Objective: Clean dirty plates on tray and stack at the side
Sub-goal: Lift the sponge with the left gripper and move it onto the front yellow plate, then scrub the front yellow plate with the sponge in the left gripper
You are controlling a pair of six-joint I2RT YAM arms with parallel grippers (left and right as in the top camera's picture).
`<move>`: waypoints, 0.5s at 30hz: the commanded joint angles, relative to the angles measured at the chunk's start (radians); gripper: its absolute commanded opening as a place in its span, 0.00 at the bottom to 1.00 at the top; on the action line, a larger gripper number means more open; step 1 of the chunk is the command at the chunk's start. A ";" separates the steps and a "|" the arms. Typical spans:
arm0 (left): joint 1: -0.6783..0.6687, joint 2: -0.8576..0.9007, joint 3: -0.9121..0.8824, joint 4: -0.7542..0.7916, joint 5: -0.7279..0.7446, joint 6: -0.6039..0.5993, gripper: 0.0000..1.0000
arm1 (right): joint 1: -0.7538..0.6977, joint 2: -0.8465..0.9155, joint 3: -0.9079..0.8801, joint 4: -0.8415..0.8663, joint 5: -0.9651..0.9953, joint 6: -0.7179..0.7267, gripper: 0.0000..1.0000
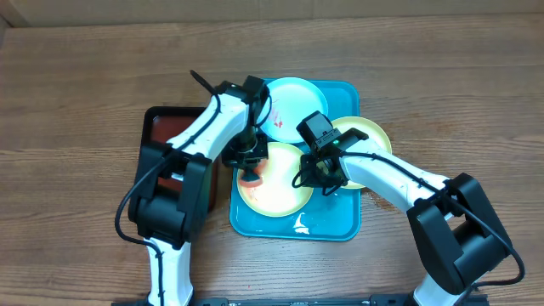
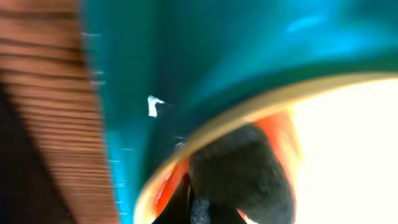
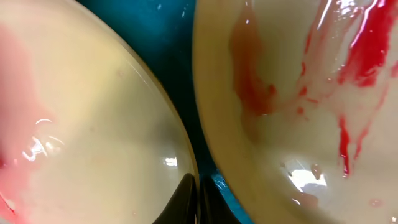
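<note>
The turquoise tray [image 1: 331, 225] holds three plates. The pale aqua plate [image 1: 293, 102] with red specks is at the back, and a yellow-green plate [image 1: 370, 136] is at the right. A yellow-green plate [image 1: 276, 187] lies at the front. My left gripper [image 1: 248, 166] is shut on a red-orange and black sponge [image 1: 249, 178], pressed on the front plate's left edge; the sponge [image 2: 242, 168] also shows in the left wrist view. My right gripper [image 1: 319, 174] is shut on that plate's right rim [image 3: 93, 124], fingers [image 3: 198, 199] pinching it. The right plate [image 3: 298, 93] shows red smears.
A dark red, black-rimmed tray [image 1: 161, 127] lies left of the turquoise tray, under my left arm. A white glare of light shows on the turquoise tray's front part. The wooden table [image 1: 85, 85] surrounds both trays.
</note>
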 commanded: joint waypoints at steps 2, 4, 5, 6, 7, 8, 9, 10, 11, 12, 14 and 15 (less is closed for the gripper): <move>-0.048 0.010 0.023 0.008 0.023 0.031 0.04 | -0.013 0.006 -0.006 -0.013 0.106 0.064 0.04; -0.039 0.010 0.027 0.012 0.023 0.032 0.04 | -0.018 0.006 -0.006 0.007 0.126 0.090 0.04; -0.029 0.010 0.037 0.013 0.023 0.038 0.04 | -0.024 0.006 -0.006 0.042 0.126 0.107 0.04; -0.025 0.010 0.046 0.013 0.029 0.038 0.04 | -0.029 0.006 -0.005 0.051 0.127 0.134 0.04; -0.022 0.010 0.056 0.011 0.052 0.038 0.04 | -0.034 0.006 -0.004 0.057 0.127 0.169 0.04; -0.021 0.010 0.068 0.009 0.084 0.038 0.04 | -0.040 0.006 -0.004 0.059 0.130 0.200 0.04; -0.021 0.010 0.076 0.009 0.107 0.038 0.04 | -0.047 0.006 -0.004 0.058 0.132 0.225 0.04; -0.021 0.010 0.084 0.010 0.132 0.038 0.04 | -0.053 0.006 -0.004 0.058 0.138 0.240 0.04; -0.023 0.010 0.093 0.013 0.151 0.038 0.04 | -0.064 0.006 -0.004 0.060 0.141 0.243 0.04; -0.024 0.010 0.096 0.016 0.153 0.038 0.04 | -0.070 0.006 -0.004 0.064 0.141 0.243 0.04; -0.030 0.010 0.096 0.025 0.140 0.037 0.04 | -0.082 0.006 -0.004 0.071 0.137 0.222 0.04; -0.032 0.010 0.095 0.029 0.127 0.032 0.04 | -0.085 0.006 -0.004 0.071 0.135 0.204 0.04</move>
